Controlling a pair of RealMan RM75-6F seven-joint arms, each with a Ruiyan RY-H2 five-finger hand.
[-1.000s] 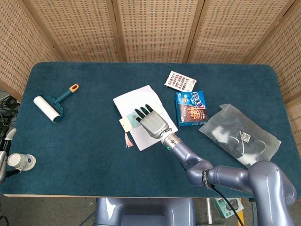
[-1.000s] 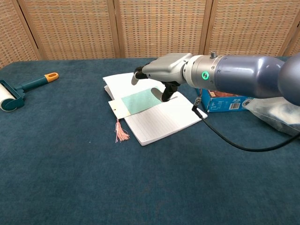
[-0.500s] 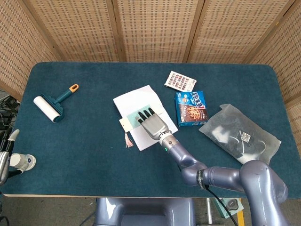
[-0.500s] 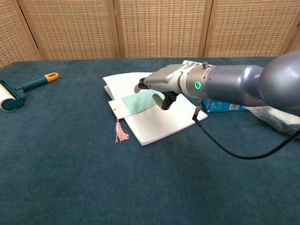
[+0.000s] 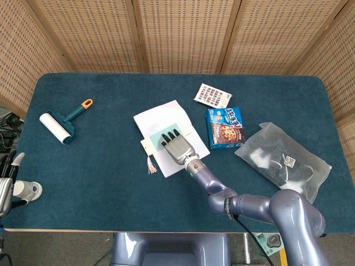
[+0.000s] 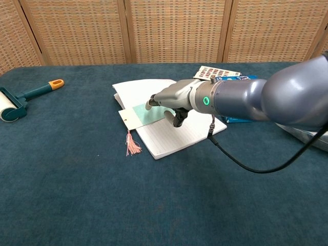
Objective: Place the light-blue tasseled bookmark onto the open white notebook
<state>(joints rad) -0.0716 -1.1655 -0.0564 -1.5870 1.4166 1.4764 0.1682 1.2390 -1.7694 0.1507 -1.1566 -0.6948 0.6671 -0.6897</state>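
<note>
Since the earlier frames the right hand (image 6: 171, 102) has been lowered. Its fingers (image 5: 169, 136) are spread, palm down, over the bookmark (image 6: 148, 114), nothing gripped; contact cannot be told. The bookmark lies across the notebook (image 5: 177, 155), its tassel (image 6: 132, 146) on the table (image 5: 100, 166).

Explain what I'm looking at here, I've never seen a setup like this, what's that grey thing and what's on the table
The grey thing is a robot arm ending in a mechanical right hand. One picture looks down from the robot's head, the other looks forward from its chest. The hand hovers over an open white notebook with a light-blue bookmark on it, pink tassel hanging off; it holds nothing. Also on the blue table: a lint roller, a cookie box, a sticker sheet and a plastic bag. The left hand peeks in at the edge.
</note>
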